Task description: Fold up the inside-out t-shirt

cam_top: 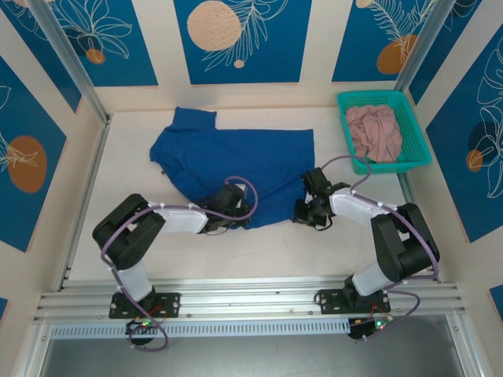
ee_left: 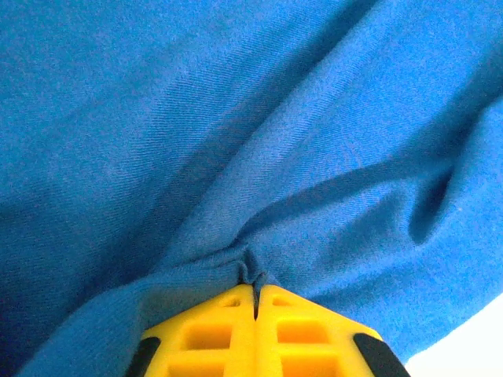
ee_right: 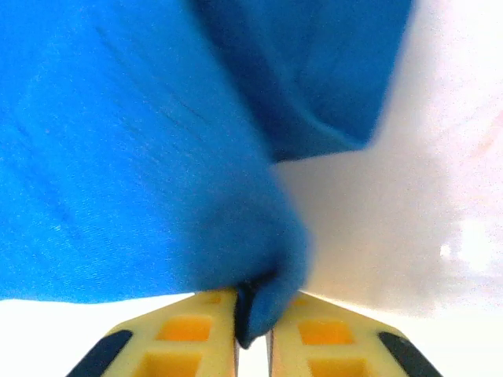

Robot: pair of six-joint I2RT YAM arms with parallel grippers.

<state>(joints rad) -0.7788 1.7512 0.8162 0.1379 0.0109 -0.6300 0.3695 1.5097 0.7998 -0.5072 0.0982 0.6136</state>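
So, inside-out t-shirt (cam_top: 236, 161): you have it spread on the table (cam_top: 126, 188), from the centre toward the far left, one sleeve reaching the far side and its near hem lying between your two arms.
Left gripper (cam_top: 234, 209): from above you see it at the near hem, left of centre; that view hides whether it grips anything.
Left wrist view: your yellow fingers (ee_left: 212, 334) are pressed together, with a small pucker of blue cloth pinched at their tips (creases fan away from it).
Right gripper (cam_top: 308, 210): from above it sits at the shirt's near right corner.
Right wrist view: your fingers (ee_right: 189, 338) stand nearly closed with a fold of blue cloth caught between them; bare table shows to the right.
Basket (cam_top: 423, 145): teal, far right, well apart from the shirt, holding a pink garment (cam_top: 376, 132); the top view gives you this.
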